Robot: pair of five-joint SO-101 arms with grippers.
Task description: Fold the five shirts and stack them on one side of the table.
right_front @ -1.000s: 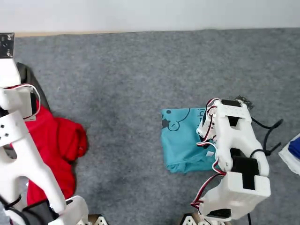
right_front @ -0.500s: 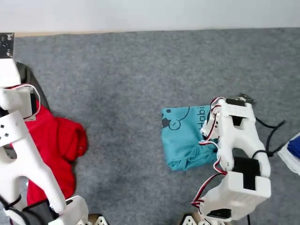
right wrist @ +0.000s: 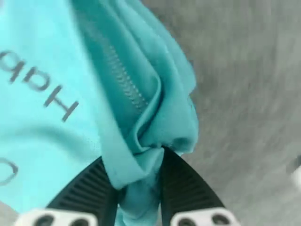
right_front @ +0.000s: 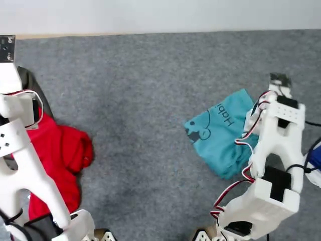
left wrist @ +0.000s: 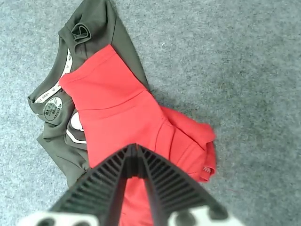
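Slack is the risk: leave your left fingers (left wrist: 108, 179), closed on nothing, over the red shirt (left wrist: 122, 108) at 8 o'clock, and farther out at 3 o'clock, where your right fingers (right wrist: 94, 188) pinch a bunched fold of the teal shirt (right_front: 220, 135), drag low so it lies flat on the table (right_front: 140, 75).

One teal shirt (right_front: 220, 133), one red shirt (right_front: 62, 150), one dark shirt (left wrist: 94, 37) — and two arms (right_front: 20, 165) (right_front: 273, 150).

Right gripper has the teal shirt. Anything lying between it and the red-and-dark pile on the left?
Nothing visible does. The right gripper is shut on the teal cotton shirt; bare grey felt tabletop lies between it and the red shirt lying on the dark olive shirt. The left gripper hangs over that pile.
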